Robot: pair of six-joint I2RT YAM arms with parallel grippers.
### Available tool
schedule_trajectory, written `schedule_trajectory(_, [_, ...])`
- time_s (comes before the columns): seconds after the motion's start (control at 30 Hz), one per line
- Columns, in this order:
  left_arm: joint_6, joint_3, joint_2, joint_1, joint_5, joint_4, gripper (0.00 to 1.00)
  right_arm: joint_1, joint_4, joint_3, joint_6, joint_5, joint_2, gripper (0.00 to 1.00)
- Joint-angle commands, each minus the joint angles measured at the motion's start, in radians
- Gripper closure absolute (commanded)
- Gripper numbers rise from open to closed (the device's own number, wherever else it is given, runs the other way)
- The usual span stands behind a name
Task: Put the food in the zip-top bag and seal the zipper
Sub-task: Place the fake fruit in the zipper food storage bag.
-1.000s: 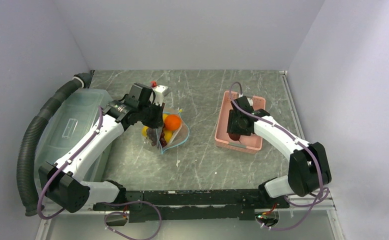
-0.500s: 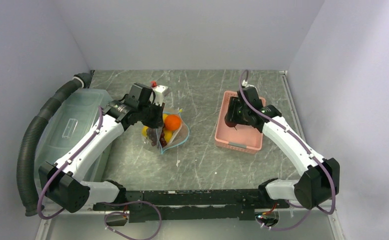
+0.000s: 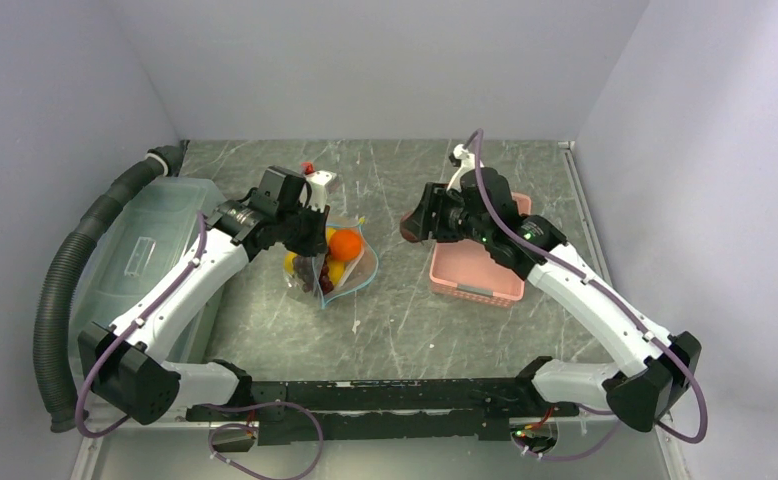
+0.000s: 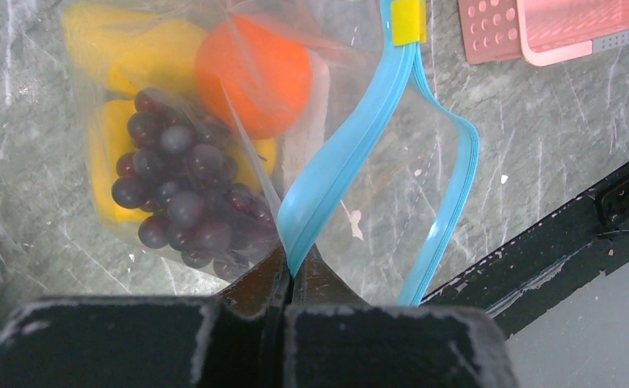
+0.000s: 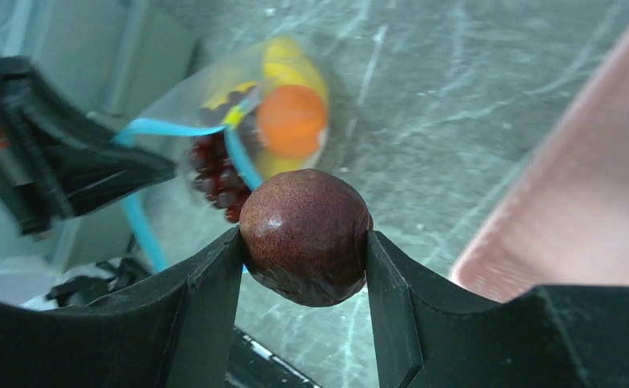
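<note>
Swung left off the pink basket point(image 3: 475, 275) since a second ago, my right gripper point(image 3: 415, 226) hangs between basket and zip-top bag point(image 3: 361, 270), clamped on a reddish-brown round fruit point(image 5: 305, 242). My left gripper point(image 4: 289, 279) pinches the teal zipper point(image 4: 335, 162). Inside the bag lie the yellow pieces point(image 4: 145, 48), grape bunch point(image 4: 178, 190) and orange ball point(image 4: 251, 77).

The grey marbled table point(image 3: 405, 300) carries the zip-top bag point(image 3: 357, 272), a pink basket point(image 3: 468, 272) and a translucent bin point(image 3: 135, 262).

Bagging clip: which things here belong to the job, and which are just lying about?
Job: zip-top bag, its teal zipper pinched in the left gripper; orange ball, grape bunch, yellow pieces inside; dark red fruit in the right gripper; pink basket it came from.
Lying about: lidded bin, corrugated hose.
</note>
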Motion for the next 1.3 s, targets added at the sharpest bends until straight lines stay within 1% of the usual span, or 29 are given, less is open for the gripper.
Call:
schedule_trajectory(0.0, [0.015, 0.004, -0.002, -0.004, 0.021, 0.037, 1.0, 0.059, 0.106, 0.051, 0.053, -0.067, 0.014, 0.76])
schedule_trajectory(0.27, [0.014, 0.005, -0.008, -0.004, 0.024, 0.035, 1.0, 0.155, 0.178, 0.071, 0.094, -0.096, 0.095, 0.75])
schedule_trajectory(0.5, [0.013, 0.006, -0.009, -0.004, 0.025, 0.035, 1.0, 0.235, 0.198, 0.114, 0.108, -0.087, 0.196, 0.74])
schedule_trajectory(0.67, [0.014, 0.004, -0.011, -0.004, 0.027, 0.037, 1.0, 0.266, 0.149, 0.175, 0.115, -0.026, 0.262, 0.72])
schedule_trajectory(0.8, [0.013, 0.004, -0.014, -0.004, 0.027, 0.038, 1.0, 0.272, 0.142, 0.194, 0.131, -0.014, 0.302, 0.72])
schedule_trajectory(0.97, [0.012, 0.005, -0.013, -0.004, 0.028, 0.037, 1.0, 0.277, 0.078, 0.244, 0.129, 0.011, 0.36, 0.71])
schedule_trajectory(1.1, [0.014, 0.006, -0.016, -0.004, 0.028, 0.037, 1.0, 0.283, 0.04, 0.269, 0.125, 0.028, 0.403, 0.68])
schedule_trajectory(1.17, [0.013, 0.004, -0.017, -0.004, 0.027, 0.037, 1.0, 0.286, 0.023, 0.28, 0.124, 0.031, 0.422, 0.64])
schedule_trajectory(1.27, [0.014, 0.005, -0.016, -0.004, 0.028, 0.038, 1.0, 0.293, 0.009, 0.29, 0.124, 0.062, 0.443, 0.53])
